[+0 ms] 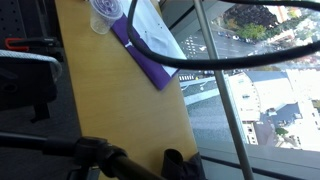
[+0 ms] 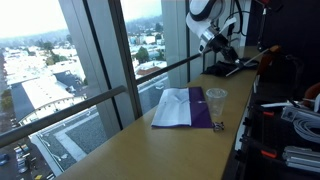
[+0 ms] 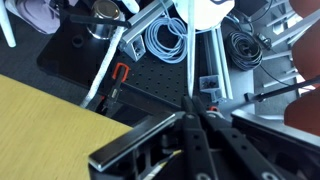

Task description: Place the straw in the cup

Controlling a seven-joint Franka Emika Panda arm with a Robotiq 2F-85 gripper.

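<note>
In the wrist view my gripper has its two black fingers pressed together. A thin pale stick, the straw, runs from between them straight up to the picture's top edge. The gripper is tilted toward a black perforated board beside the wooden table. In an exterior view the arm holds the gripper high above the table's far end. The clear cup with a purple mark stands upright beside the purple-and-white folder, well short of the gripper. The cup also shows partway along the table.
A thick black cable loops over the folder. Coiled cables, white frame bars and a red clamp crowd the board beside the table. Tall windows run along one table edge. A small dark item lies near the cup.
</note>
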